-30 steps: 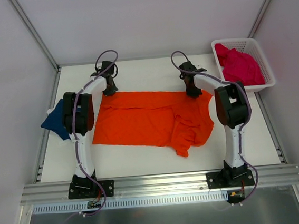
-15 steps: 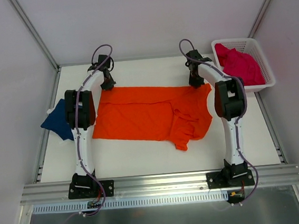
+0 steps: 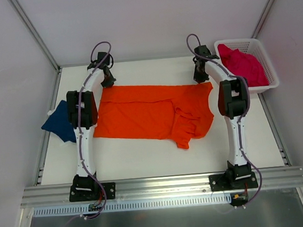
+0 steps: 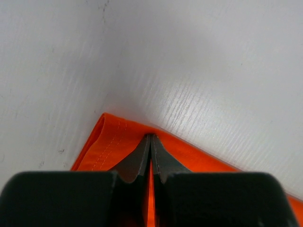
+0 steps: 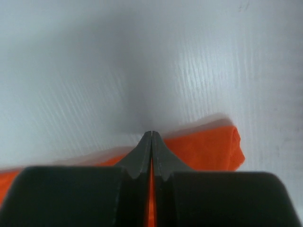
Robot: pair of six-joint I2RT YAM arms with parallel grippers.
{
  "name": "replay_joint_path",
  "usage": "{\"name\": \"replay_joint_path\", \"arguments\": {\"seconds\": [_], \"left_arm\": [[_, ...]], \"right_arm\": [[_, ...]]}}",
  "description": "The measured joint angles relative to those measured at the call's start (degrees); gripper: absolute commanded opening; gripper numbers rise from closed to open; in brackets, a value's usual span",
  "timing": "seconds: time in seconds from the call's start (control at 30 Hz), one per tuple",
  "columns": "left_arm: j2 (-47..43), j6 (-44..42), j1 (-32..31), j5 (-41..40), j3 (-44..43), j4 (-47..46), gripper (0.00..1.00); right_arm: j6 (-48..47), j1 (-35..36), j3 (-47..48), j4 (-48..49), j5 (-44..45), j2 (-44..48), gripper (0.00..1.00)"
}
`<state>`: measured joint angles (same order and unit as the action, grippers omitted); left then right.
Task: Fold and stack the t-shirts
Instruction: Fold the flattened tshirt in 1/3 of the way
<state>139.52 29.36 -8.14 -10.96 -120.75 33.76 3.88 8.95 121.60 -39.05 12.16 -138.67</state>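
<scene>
From above, the orange shirt (image 3: 152, 116) lies spread across the table (image 3: 153, 70), with the left gripper (image 3: 108, 83) and right gripper (image 3: 199, 79) at its far corners. Over the last second both have drawn that edge away from the arm bases, so the cloth lies flatter, probably ready for folding. The navy shirt (image 3: 60, 122) lies left of the orange one. The pink shirt (image 3: 242, 66) sits in the basket (image 3: 269, 83) to its right.

Left wrist view: the jaws are clenched on the orange hem.

Right wrist view: the jaws are likewise pinched on the orange shirt's edge near its corner.

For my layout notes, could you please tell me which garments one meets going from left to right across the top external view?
The navy blue t-shirt → orange t-shirt → magenta t-shirt, lying in the white basket.
</scene>
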Motion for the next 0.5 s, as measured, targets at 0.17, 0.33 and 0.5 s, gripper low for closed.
{"name": "replay_joint_path", "arguments": {"seconds": [0.17,0.33,0.5], "left_arm": [[-3.43,0.85,-0.50,-3.34,3.06,0.28,0.00],[-18.08,-0.13,-4.37,-10.82,10.69,0.83,0.59],[-44.83,0.35,-14.88,-15.47,26.69,-3.78,0.82]], "right_arm": [[-2.97,1.20,-23.17,9.73,-2.03,15.47,0.07],[-4.98,5.25,-31.47,10.99,-1.95,38.64,0.20],[-4.20,12.20,-38.18,13.75,-2.71,66.07,0.36]]}}
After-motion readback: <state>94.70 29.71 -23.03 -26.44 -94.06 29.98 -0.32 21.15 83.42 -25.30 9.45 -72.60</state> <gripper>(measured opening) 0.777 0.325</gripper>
